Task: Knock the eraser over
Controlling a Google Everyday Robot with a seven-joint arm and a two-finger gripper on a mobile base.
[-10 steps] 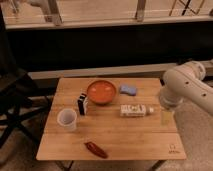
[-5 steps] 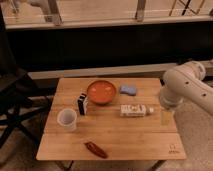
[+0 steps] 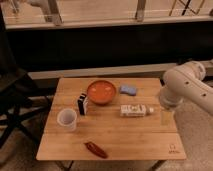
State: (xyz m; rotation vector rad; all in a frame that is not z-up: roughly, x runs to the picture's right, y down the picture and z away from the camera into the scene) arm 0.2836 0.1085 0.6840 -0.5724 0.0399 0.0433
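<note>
The eraser (image 3: 82, 103), a small black block with a white face, stands upright on the wooden table (image 3: 125, 137), left of centre, between the white cup (image 3: 67, 119) and the orange bowl (image 3: 102, 92). My white arm (image 3: 186, 89) comes in from the right. The gripper (image 3: 165, 116) hangs at its end over the table's right edge, far to the right of the eraser and just right of the lying white bottle (image 3: 135, 110).
A flat light-blue pad (image 3: 128, 90) lies behind the bottle. A red chili-like object (image 3: 95, 149) lies near the front edge. A black swivel chair (image 3: 15, 100) stands left of the table. A dark wall and a railing run behind.
</note>
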